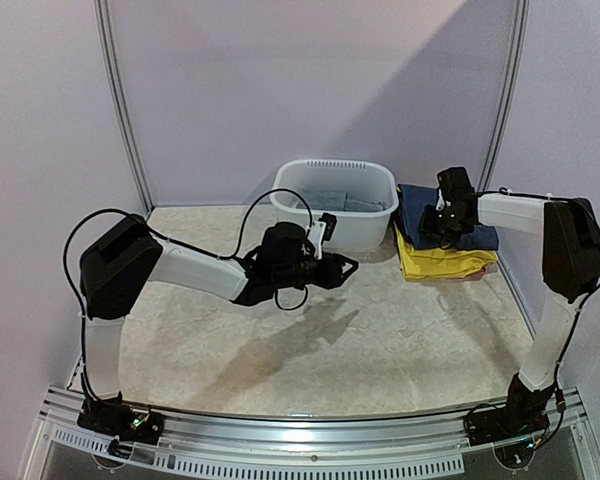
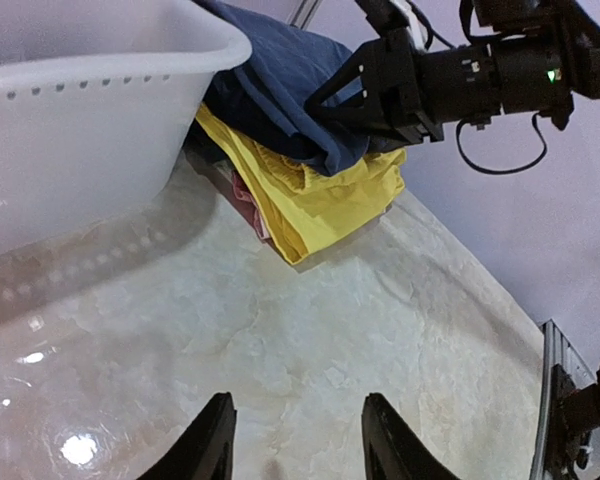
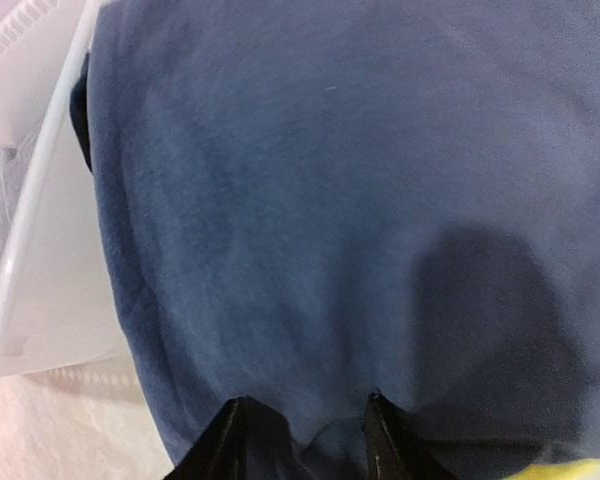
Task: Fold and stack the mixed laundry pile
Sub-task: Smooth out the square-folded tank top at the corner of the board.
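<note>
Several folded garments (image 1: 450, 262) sit stacked far right beside the basin (image 1: 360, 228), navy top (image 3: 330, 200) uppermost. Right fingers (image 3: 230, 440), part-open, rest on it, apparently placing it; left fingers (image 2: 212, 440) hover apart, empty. Next, probably fetch the basin's grey garment (image 1: 330, 197).

Three views: one fixed overhead, two riding on the wrists.

From high behind the arm bases we look down and forward over the whole pale marbled bench (image 1: 380, 340). Our left wrist view sits low over the bench behind the left arm's black two-finger tool (image 2: 297, 405), facing the white plastic basin (image 2: 100, 80), the folded yellow garment (image 2: 330, 190) and the right arm's black tool (image 2: 330, 100). Our right wrist view looks down from very close on the navy blue cloth (image 3: 330, 200). All three share basin and navy cloth.
</note>
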Robot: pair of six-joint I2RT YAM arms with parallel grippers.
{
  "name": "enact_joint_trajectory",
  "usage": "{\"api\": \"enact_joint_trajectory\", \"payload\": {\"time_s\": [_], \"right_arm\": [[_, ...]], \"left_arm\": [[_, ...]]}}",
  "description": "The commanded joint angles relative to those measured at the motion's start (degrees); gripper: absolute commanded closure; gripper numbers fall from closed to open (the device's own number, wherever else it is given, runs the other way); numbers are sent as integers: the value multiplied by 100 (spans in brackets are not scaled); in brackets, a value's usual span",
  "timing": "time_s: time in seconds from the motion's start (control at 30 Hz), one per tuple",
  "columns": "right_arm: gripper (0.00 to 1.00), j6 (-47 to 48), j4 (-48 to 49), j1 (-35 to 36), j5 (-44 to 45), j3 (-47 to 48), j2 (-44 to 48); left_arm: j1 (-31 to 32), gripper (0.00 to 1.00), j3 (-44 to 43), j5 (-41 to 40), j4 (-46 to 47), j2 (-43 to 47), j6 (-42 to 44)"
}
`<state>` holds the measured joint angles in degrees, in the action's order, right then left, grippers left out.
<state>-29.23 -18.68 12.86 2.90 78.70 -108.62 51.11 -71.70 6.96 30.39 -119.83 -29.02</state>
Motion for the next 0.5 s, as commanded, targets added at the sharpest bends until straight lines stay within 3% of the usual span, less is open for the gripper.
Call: {"api": "enact_joint_trajectory", "payload": {"time_s": [0.0,0.3,0.47], "right_arm": [[54,231,-770,27,457,74,753],[25,703,-1325,393,536,390,1676],[2,932,-1086,784,435,169,2327]], "left_arm": [[-107,53,57,-222,-463,416,321],[-194,17,407,-1267,-1636,1525,1030],[-200,8,740,-2165,-2405,2397,1435]]}}
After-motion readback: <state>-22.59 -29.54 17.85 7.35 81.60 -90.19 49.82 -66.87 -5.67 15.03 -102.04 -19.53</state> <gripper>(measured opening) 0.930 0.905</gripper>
